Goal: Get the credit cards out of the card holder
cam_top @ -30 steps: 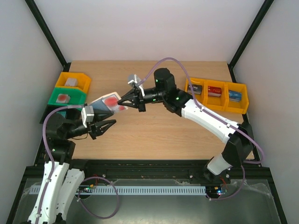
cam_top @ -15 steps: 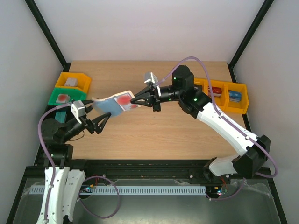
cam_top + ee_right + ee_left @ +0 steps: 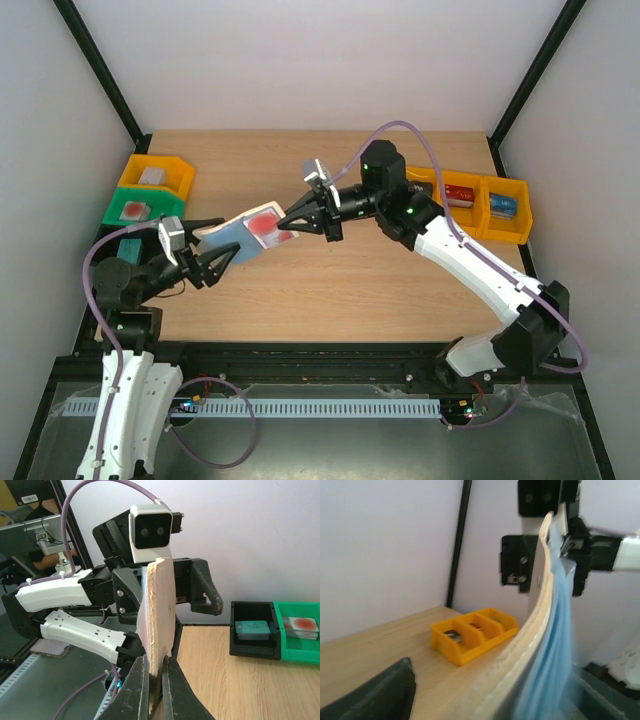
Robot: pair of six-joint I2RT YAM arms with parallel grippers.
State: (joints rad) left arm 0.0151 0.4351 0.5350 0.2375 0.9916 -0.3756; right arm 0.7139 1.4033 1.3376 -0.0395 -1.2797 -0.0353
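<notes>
The right jaws pinch the open card holder (image 3: pixel 238 232) over the left side of the worktop (image 3: pixel 330 290). The left jaws gape, empty; next they must nip the holder.

Yellow bins (image 3: pixel 500 230), green bin (image 3: pixel 166 207) on wooden table (image 3: pixel 350 290)

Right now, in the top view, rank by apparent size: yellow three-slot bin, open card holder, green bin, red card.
1. Yellow three-compartment plastic bin
2. Open beige-and-blue card holder, lifted nearer camera, so unsure
3. Green plastic bin
4. Red credit card
</notes>
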